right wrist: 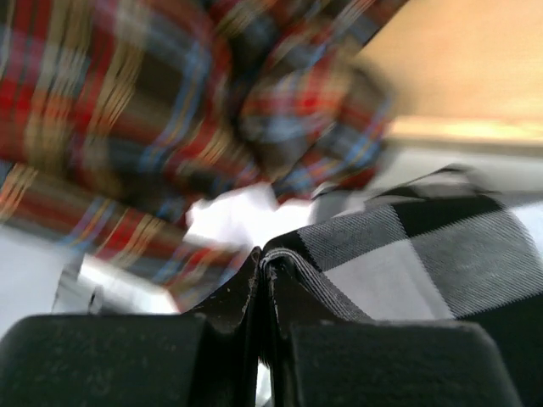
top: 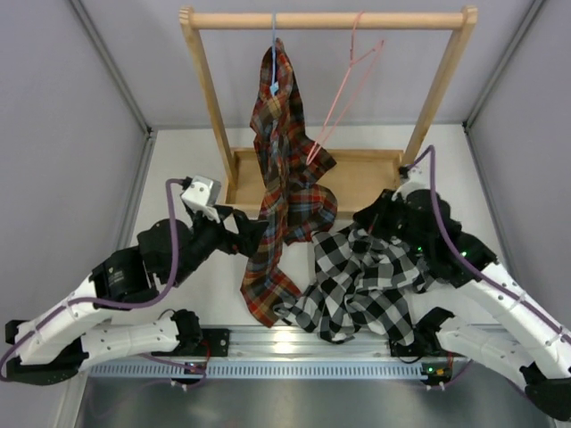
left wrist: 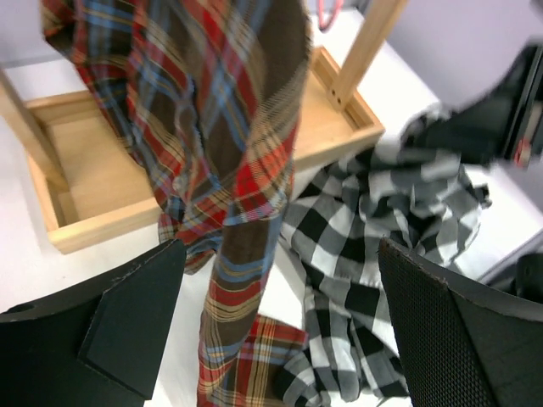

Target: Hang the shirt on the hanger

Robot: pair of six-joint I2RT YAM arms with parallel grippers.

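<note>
The black-and-white checked shirt (top: 361,281) is heaped, crumpled, by the worktop's near edge and clamped by the right gripper (right wrist: 261,263); the left gripper (left wrist: 280,288) is held wide apart.

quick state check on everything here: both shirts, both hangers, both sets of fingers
black-and-white shirt, crumpled on the table, on no hanger
pink hanger, hooked on the rod, empty
tartan shirt, hung on the blue hanger, tail on the table
left gripper, fingers open, empty
right gripper, fingers shut on the black-and-white shirt
</note>
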